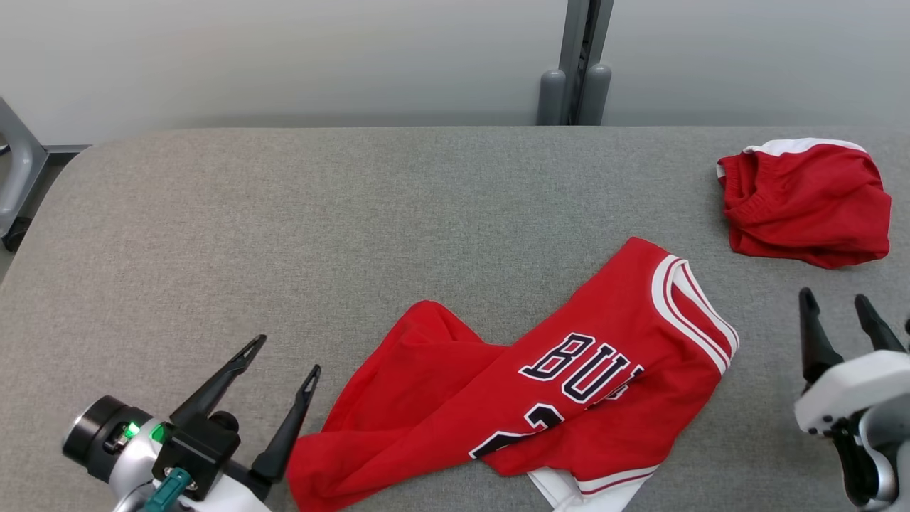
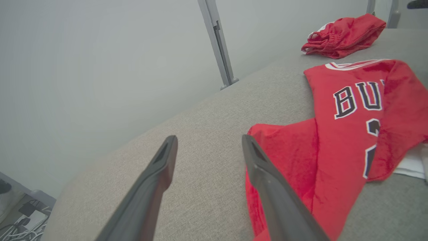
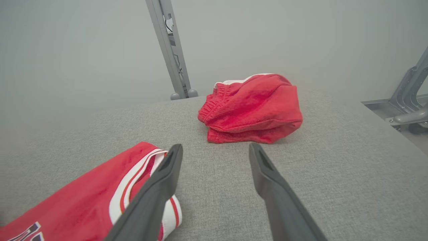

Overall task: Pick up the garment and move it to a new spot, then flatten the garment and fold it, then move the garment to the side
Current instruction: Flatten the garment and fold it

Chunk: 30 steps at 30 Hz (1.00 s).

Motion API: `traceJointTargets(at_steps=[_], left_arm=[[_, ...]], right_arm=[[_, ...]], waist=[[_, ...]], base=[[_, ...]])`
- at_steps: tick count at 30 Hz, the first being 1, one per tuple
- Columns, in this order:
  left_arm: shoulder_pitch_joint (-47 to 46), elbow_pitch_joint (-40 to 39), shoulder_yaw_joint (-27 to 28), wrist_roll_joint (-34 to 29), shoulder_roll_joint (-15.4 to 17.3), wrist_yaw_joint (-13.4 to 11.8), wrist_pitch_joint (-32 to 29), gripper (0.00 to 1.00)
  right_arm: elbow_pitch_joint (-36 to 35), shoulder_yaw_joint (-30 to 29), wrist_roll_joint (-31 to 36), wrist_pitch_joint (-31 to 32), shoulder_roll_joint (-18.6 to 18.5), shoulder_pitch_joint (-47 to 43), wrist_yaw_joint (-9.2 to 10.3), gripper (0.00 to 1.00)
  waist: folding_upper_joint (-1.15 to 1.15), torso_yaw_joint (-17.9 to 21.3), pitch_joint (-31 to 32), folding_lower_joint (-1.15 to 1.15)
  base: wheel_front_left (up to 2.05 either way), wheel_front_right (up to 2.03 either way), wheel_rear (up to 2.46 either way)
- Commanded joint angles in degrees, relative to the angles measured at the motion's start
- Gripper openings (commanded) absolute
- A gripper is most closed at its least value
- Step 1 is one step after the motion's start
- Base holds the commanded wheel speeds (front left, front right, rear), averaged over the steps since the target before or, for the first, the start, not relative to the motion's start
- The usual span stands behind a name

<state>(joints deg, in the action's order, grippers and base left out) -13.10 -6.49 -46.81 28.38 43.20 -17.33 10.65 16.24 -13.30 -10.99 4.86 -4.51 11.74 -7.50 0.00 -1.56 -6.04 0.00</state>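
Red jersey [image 1: 441, 398] is seen crumpled on the grey table [image 1: 355, 235], just beside the left tool [image 1: 287, 355] and near the right tool [image 1: 833, 295]; both tools are held with fingers apart, empty.

Bright red garment [image 1: 455, 398] front and centre, black lettering [image 1: 579, 366] edged in white, white-and-red striped trim [image 1: 661, 284] at its opening, a second red bundle [image 1: 810, 206] with a white band beyond, all on plain speckled grey tabletop [image 1: 284, 235].
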Motion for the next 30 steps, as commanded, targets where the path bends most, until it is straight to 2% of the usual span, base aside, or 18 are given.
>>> traceJointTargets(at_steps=[1, 5, 10, 22, 30], left_arm=[[0.73, 0.03, 0.47, 0.65, -0.72, -0.61, 0.43, 1.0], [1.5, 0.45, 0.83, 2.19, -3.16, -1.36, 1.52, 1.0], [0.9, 1.21, 0.6, 2.81, -5.53, -0.94, 2.39, 1.0], [-1.4, 4.77, -0.33, 3.37, -9.8, 1.31, 3.47, 1.0], [-2.24, 6.72, -0.71, 3.33, -11.71, 2.49, 3.94, 1.0]], right_arm=[[0.16, 0.71, -0.63, 0.31, -0.6, 1.11, 0.0, 1.0], [1.84, 3.72, -2.47, 1.88, -1.54, 4.99, 0.0, 1.0], [7.33, 7.79, -6.43, 5.96, -3.76, 11.45, 0.0, 1.0], [24.4, 18.32, -15.7, 20.29, -9.49, 27.12, -0.01, 1.0], [37.47, 20.29, -16.12, 29.6, -11.23, 34.31, 0.0, 1.0]], waist=[[0.0, 0.01, -0.05, 0.0], [0.0, -0.21, -0.49, 0.0], [0.0, -2.17, -1.5, 0.0], [0.0, -7.98, -3.38, 0.0], [0.0, -10.78, -4.34, 0.0]], base=[[0.0, 0.0, 0.0], [0.0, 0.0, 0.0], [0.0, 0.0, 0.0], [0.0, 0.0, 0.0], [0.0, 0.0, 0.0]])
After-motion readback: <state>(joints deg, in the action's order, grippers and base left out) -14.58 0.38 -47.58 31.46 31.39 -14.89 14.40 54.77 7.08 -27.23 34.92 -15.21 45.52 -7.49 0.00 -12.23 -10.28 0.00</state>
